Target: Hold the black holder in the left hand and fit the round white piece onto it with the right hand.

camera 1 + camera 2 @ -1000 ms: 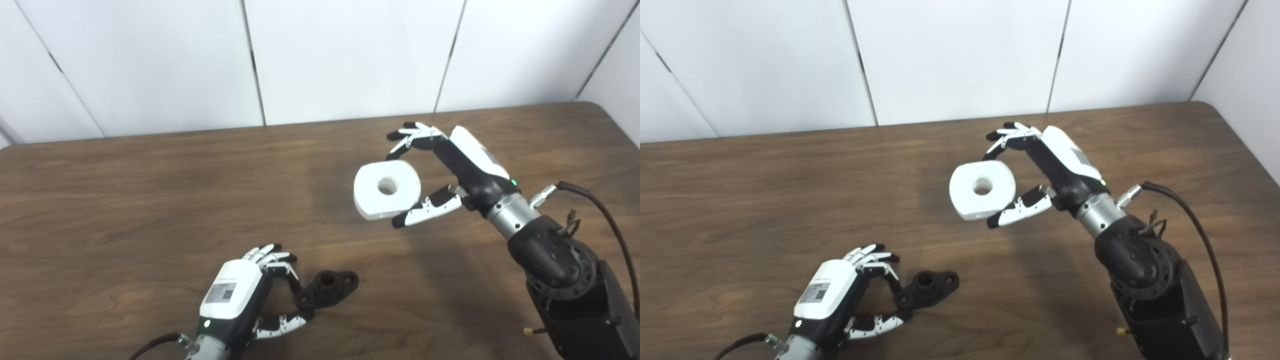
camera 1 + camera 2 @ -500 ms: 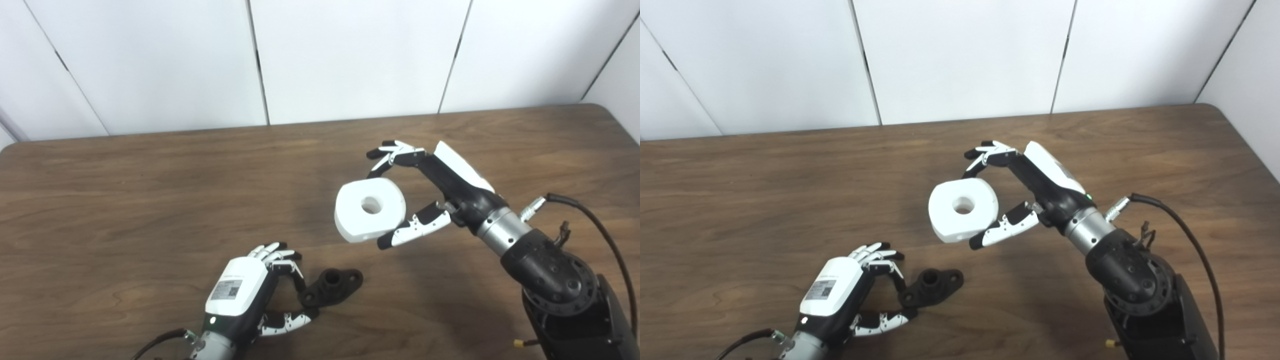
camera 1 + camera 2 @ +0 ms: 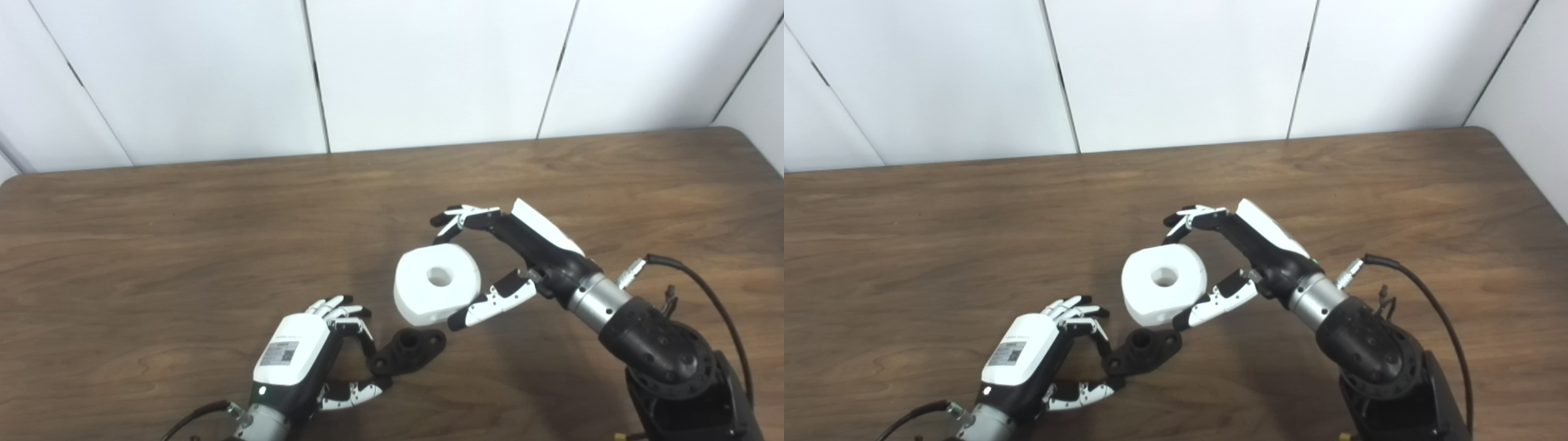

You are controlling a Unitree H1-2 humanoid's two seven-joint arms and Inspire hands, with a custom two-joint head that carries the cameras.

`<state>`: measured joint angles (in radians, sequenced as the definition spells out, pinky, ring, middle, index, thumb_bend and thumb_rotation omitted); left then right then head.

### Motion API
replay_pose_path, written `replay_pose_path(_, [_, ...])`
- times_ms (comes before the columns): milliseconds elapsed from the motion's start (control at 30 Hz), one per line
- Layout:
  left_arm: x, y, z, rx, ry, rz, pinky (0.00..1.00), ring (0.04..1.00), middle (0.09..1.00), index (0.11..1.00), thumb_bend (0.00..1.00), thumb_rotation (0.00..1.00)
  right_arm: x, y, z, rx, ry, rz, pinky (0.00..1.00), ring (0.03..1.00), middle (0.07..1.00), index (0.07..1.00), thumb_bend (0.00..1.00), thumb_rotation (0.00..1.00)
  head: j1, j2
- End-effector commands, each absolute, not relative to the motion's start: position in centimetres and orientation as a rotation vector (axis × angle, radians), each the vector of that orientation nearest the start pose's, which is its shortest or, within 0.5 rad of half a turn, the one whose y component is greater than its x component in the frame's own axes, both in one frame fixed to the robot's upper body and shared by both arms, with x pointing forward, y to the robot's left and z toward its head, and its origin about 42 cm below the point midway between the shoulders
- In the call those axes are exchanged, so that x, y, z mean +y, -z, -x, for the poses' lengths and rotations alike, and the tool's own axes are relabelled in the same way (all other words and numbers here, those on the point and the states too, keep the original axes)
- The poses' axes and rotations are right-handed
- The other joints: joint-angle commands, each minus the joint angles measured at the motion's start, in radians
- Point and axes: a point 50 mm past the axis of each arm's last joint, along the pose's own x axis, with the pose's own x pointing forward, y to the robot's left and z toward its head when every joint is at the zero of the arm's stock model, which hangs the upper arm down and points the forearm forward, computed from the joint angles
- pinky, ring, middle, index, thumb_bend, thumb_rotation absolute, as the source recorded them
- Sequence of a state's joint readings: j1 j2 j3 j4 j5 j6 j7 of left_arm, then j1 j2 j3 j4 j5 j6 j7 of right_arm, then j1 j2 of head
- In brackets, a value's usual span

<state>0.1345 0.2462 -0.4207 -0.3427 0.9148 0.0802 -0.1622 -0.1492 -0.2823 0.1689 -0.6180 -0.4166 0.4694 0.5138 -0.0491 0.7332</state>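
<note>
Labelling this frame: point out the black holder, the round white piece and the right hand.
black plastic holder (image 3: 407, 351), left eye view, on its raised central socket
round white piece (image 3: 436, 283), left eye view, on its top face
right hand (image 3: 528, 257), left eye view, on the palm

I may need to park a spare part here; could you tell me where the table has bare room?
The table is bare left of the left hand, along the wall, and at the far right corner. It is crowded near the front middle: black holder, round white piece and right hand.

A white round piece (image 3: 435, 283), a black holder (image 3: 407, 352), black-and-white hands and a brown wood-grain table (image 3: 184, 245) before white wall panels (image 3: 429, 67).
</note>
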Motion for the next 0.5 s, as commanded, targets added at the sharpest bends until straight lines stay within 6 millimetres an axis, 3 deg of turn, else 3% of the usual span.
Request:
replay_pose_path(0, [16.68, -10.55, -20.41, -0.059, 0.540, -1.110, 0.91, 0.910, 0.801, 0.490, 0.52, 0.05, -20.46, -26.21, -27.56, -0.210, -0.448, 0.682, 0.91, 0.907, 0.814, 0.482, 0.52, 0.15, 0.000, 0.001])
replay_pose_path(467, [16.53, -10.65, -20.39, -0.061, 0.538, -1.108, 0.90, 0.906, 0.799, 0.489, 0.52, 0.05, -19.71, -25.37, -27.55, -0.156, -0.469, 0.647, 0.92, 0.904, 0.817, 0.482, 0.52, 0.15, 0.002, 0.008])
